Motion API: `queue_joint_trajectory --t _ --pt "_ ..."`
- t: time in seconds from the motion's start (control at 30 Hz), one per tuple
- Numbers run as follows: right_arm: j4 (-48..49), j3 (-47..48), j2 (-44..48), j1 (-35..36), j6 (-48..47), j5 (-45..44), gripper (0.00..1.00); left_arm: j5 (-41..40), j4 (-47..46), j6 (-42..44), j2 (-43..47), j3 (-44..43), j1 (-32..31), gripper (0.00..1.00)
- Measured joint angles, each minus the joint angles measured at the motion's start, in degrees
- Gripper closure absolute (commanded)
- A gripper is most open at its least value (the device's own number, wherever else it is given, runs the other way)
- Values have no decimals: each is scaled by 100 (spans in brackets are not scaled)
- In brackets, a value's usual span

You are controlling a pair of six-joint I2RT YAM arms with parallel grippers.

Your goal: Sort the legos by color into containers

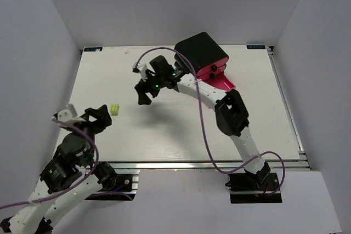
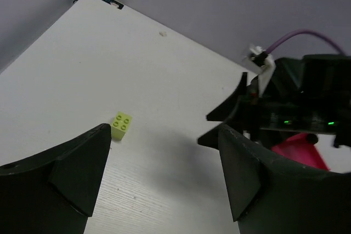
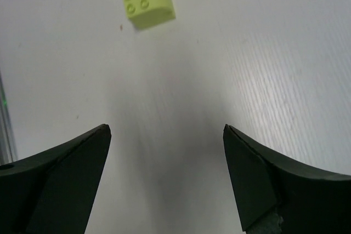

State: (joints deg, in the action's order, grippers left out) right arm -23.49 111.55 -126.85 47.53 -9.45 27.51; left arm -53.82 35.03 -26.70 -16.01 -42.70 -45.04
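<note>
A single yellow-green lego brick [image 1: 114,109] sits studs-up on the white table [image 1: 181,130], left of centre. The left gripper [image 1: 102,115] is high above the table, jaws spread wide and empty. The right gripper [image 1: 143,93] hangs near, also wide open and holding nothing. Well apart at the back stands the black cabinet [image 1: 200,50], its lowest pink drawer [image 1: 222,84] pulled out.

Lighting was even and diffuse from overhead; matte white tabletop [image 1: 164,130] bright without glare, faint soft shadow under the small yellow-green plastic brick [image 3: 147,5], near black gripper fingers [image 3: 55,184] slightly out of focus.
</note>
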Motion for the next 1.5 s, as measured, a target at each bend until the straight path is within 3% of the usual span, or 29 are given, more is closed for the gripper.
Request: queue_joint_trajectory --t 0.1,0.27,0.57,0.83,1.13,1.5 --pt "33 931 -745 291 256 -389 11 -245 105 -85 741 2 -4 11" --pt "313 957 -1091 879 426 -990 11 -330 146 -120 1421 9 -9 9" --pt "1086 1263 -1655 1283 800 -1458 14 61 229 -4 420 15 13 9" --pt "1211 1342 -1703 1233 2240 -2389 11 201 223 96 413 33 20 8" --pt "1172 1853 -1799 1266 3834 -2590 11 212 227 94 413 33 20 8" --pt "1163 2380 -2417 1526 4170 -3685 11 214 225 96 415 33 20 8"
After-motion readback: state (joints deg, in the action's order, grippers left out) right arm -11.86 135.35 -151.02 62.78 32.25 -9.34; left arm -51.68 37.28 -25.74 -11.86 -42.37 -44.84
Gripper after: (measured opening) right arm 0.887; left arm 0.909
